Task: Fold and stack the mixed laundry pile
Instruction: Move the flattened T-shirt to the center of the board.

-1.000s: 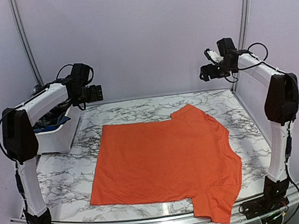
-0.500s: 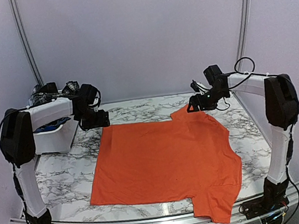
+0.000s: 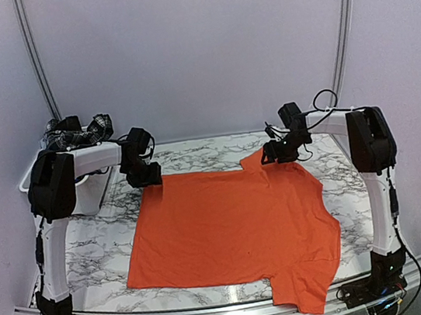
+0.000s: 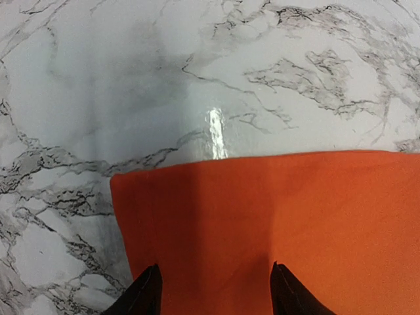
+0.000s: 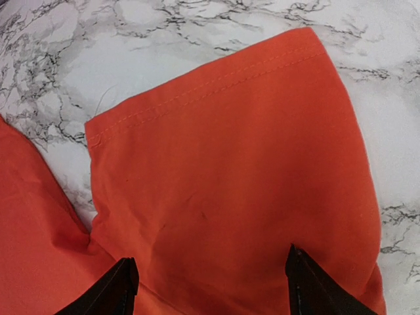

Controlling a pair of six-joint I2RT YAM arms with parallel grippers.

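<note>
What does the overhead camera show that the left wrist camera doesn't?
Only the overhead view shows the whole orange T-shirt spread out, the right gripper over its far sleeve, and the white bin with plaid cloth. Only the left wrist view shows the shirt's corner close up, framed by the left gripper. Both show orange fabric on the marble table.

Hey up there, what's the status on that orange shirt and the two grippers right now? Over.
Left gripper open over orange T-shirt, far left corner. Right gripper open over far sleeve. Shirt flat, unfolded. Nothing blocking.
</note>
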